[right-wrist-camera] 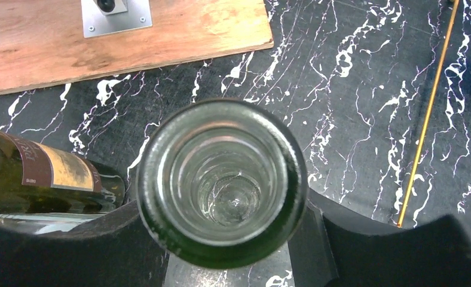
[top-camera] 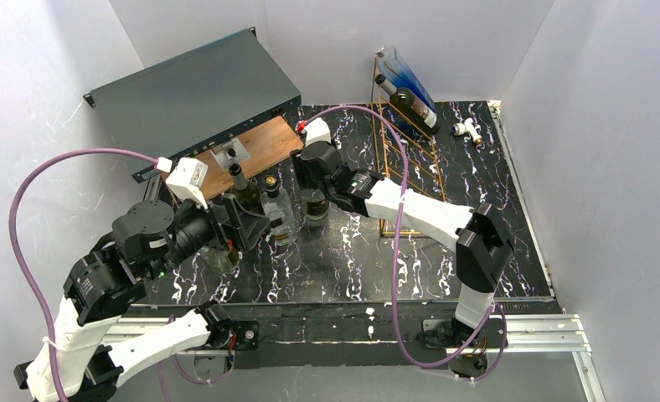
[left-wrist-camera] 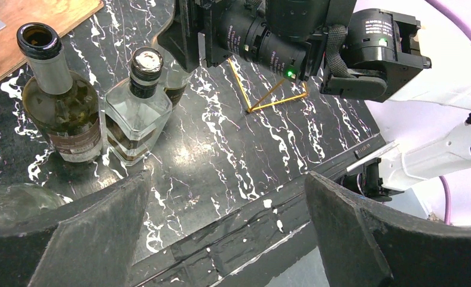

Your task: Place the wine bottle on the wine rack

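Reaching in from the near right: the right arm has its elbow up at the right edge and its forearm running left and far, wrist tipped down over the bottle cluster at table centre. The right gripper (top-camera: 314, 191) sits over the wine bottle (right-wrist-camera: 221, 179), one finger each side of the neck, just under the open mouth. The lip hides the contact, so can't tell if it's clamped or only straddling. The bottle is upright on the black marble table (top-camera: 444, 268), just left of the wine rack (top-camera: 391, 155) and not on it. The rack is at the far right, with a dark bottle (top-camera: 412, 105) lying slanted near its top. The left arm is held high at the near left, wrist pointing right at the cluster. The left gripper (left-wrist-camera: 226, 179) has its jaws wide apart with nothing between them. Just past it stand an olive bottle (left-wrist-camera: 60, 113) with an open mouth and a clear square bottle (left-wrist-camera: 138, 113) with a cap, both upright, side by side and left of the wine bottle. A wooden board (top-camera: 255, 146) lies just beyond them on the far side
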`<action>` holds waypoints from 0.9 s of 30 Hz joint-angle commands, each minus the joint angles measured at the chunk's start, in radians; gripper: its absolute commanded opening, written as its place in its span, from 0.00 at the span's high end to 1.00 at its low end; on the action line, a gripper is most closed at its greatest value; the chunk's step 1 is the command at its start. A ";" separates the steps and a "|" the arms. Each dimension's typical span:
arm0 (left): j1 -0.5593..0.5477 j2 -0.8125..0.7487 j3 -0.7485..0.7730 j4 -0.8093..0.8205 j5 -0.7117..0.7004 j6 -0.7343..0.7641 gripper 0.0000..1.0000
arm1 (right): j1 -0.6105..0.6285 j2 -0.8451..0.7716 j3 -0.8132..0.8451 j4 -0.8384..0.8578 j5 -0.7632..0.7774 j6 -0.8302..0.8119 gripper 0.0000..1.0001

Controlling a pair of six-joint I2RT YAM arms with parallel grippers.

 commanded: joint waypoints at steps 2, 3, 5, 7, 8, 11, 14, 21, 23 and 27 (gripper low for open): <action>0.006 0.003 0.010 -0.010 0.005 0.006 0.01 | 0.005 0.010 0.036 0.018 0.037 -0.037 0.41; 0.006 0.002 0.010 -0.010 0.006 0.006 0.01 | 0.004 0.013 0.039 0.016 0.035 -0.045 0.47; 0.005 0.001 0.009 -0.012 0.006 0.006 0.01 | 0.004 0.012 0.044 0.005 0.018 -0.052 0.60; 0.006 -0.001 0.007 -0.011 0.004 0.006 0.01 | 0.004 0.002 0.043 -0.011 -0.005 -0.049 0.70; 0.006 -0.001 0.007 -0.010 0.003 0.006 0.01 | 0.004 -0.007 0.043 -0.023 -0.016 -0.046 0.75; 0.006 0.001 0.006 -0.010 0.001 0.008 0.01 | 0.004 -0.047 0.039 -0.074 -0.044 -0.025 0.88; 0.006 0.003 0.005 -0.010 0.000 0.009 0.01 | 0.004 -0.112 0.004 -0.102 -0.052 0.007 0.99; 0.006 0.032 0.002 0.005 0.026 0.015 0.01 | -0.025 -0.257 -0.084 -0.093 -0.094 0.121 0.99; 0.006 0.037 0.004 0.008 0.029 0.015 0.01 | -0.033 -0.288 -0.091 -0.095 -0.095 0.145 0.99; 0.006 0.043 0.006 0.011 0.036 0.018 0.01 | -0.037 -0.328 -0.081 -0.122 -0.095 0.137 0.99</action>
